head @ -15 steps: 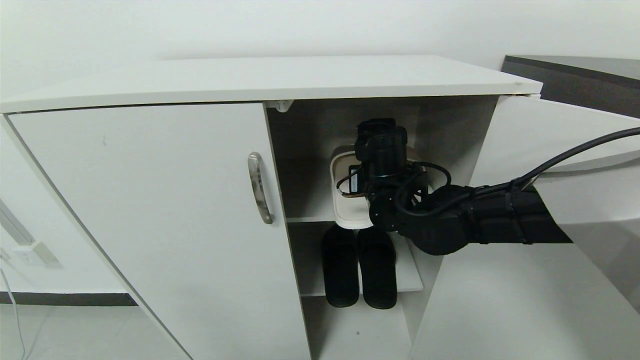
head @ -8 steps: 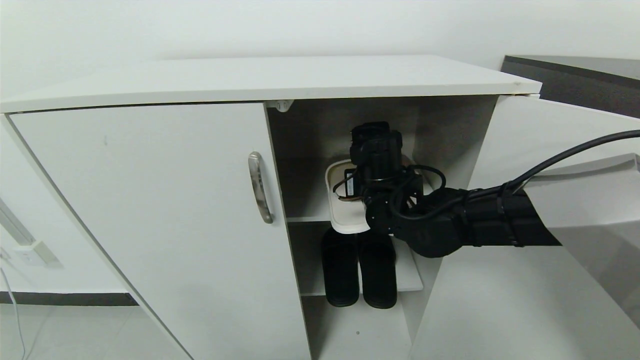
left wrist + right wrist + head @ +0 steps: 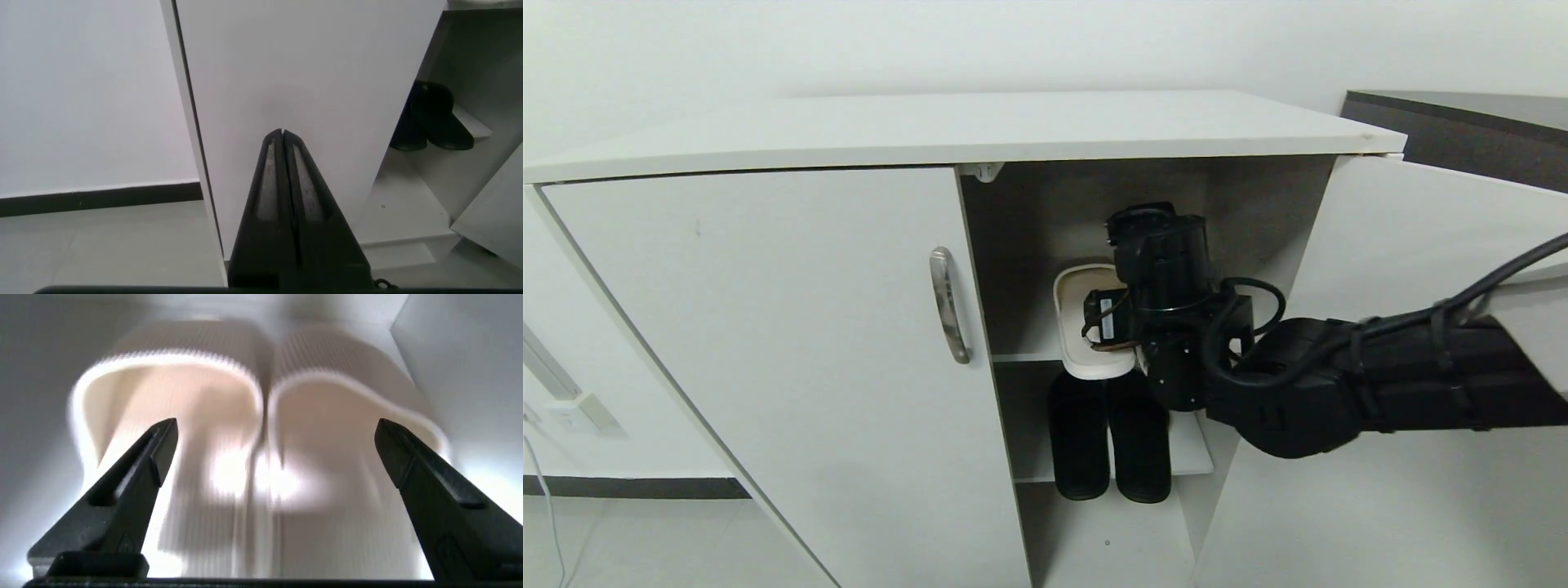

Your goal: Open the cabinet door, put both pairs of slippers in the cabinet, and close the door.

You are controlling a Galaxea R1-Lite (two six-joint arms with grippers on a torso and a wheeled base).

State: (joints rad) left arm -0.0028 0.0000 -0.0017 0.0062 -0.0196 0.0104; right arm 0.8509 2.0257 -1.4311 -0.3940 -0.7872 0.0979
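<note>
White slippers (image 3: 188, 400) lie paired before right pincer (image 3: 275, 427), fingers apart.

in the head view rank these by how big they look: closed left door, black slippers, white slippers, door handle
1. closed left door
2. black slippers
3. white slippers, partly hidden by the right arm, so their place against the black pair is unsure
4. door handle
</note>
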